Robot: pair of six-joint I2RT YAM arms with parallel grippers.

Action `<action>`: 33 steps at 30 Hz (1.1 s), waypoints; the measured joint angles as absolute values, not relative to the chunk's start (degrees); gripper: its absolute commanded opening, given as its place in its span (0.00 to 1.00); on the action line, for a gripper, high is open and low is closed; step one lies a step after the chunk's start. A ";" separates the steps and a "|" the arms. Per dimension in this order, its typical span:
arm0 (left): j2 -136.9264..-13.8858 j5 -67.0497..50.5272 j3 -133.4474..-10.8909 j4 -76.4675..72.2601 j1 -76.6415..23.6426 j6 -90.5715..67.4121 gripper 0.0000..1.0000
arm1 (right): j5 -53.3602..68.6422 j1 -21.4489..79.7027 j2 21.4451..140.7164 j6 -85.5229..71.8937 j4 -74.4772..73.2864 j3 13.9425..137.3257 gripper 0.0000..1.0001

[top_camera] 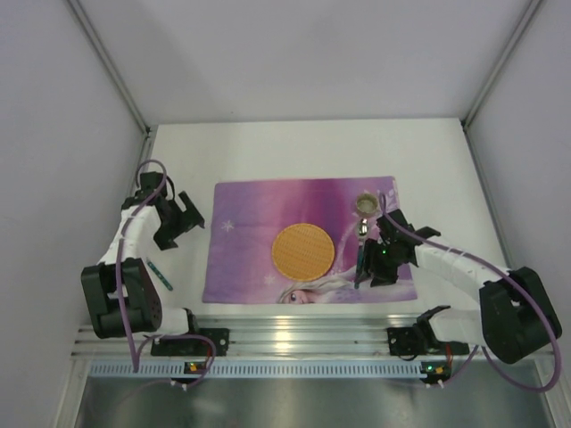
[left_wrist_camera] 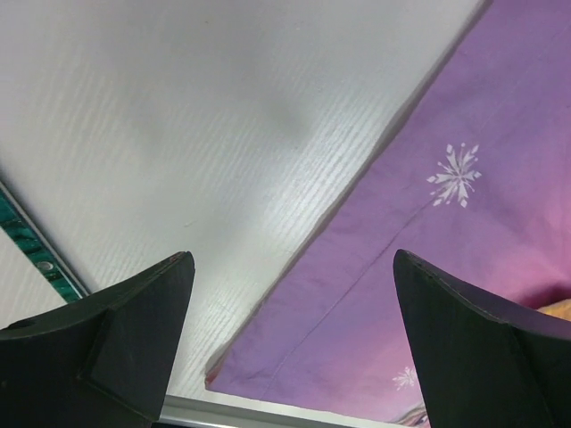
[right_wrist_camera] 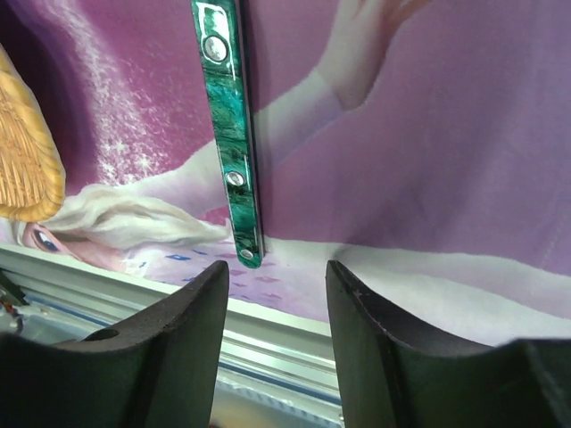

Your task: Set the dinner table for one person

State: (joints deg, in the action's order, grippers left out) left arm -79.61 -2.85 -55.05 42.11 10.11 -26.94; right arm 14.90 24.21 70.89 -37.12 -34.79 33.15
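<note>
The white dinner table [top_camera: 294,147] carries a purple placemat [top_camera: 268,201] with a round orange woven mat [top_camera: 302,251] in its middle. Right of that lies a green-handled utensil [top_camera: 360,257], its handle [right_wrist_camera: 230,134] flat on the placemat. My right gripper [top_camera: 371,270] hovers just past the handle's near end. In the right wrist view this gripper [right_wrist_camera: 277,267] is open, and the handle tip lies beyond the fingers, not between them. My left gripper [top_camera: 183,218] hangs wide open and empty over the placemat's left edge [left_wrist_camera: 375,294].
A small metal cup [top_camera: 367,204] stands at the placemat's far right corner. A second green-handled utensil [top_camera: 161,275] lies on the bare table by the left arm. The aluminium rail [top_camera: 294,337] runs along the near edge; white walls close in both sides.
</note>
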 measured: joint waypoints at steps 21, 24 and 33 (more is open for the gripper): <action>-82.24 22.74 -55.02 48.05 21.78 -30.09 0.93 | 11.44 24.18 71.37 -32.71 -45.12 47.88 0.47; -83.94 22.76 -54.61 47.16 23.68 -30.11 0.92 | 11.70 24.18 73.63 -32.25 -45.78 50.61 0.47; -92.40 18.70 -54.15 43.20 25.56 -31.81 0.67 | 12.16 24.18 79.88 -29.41 -47.05 58.08 0.46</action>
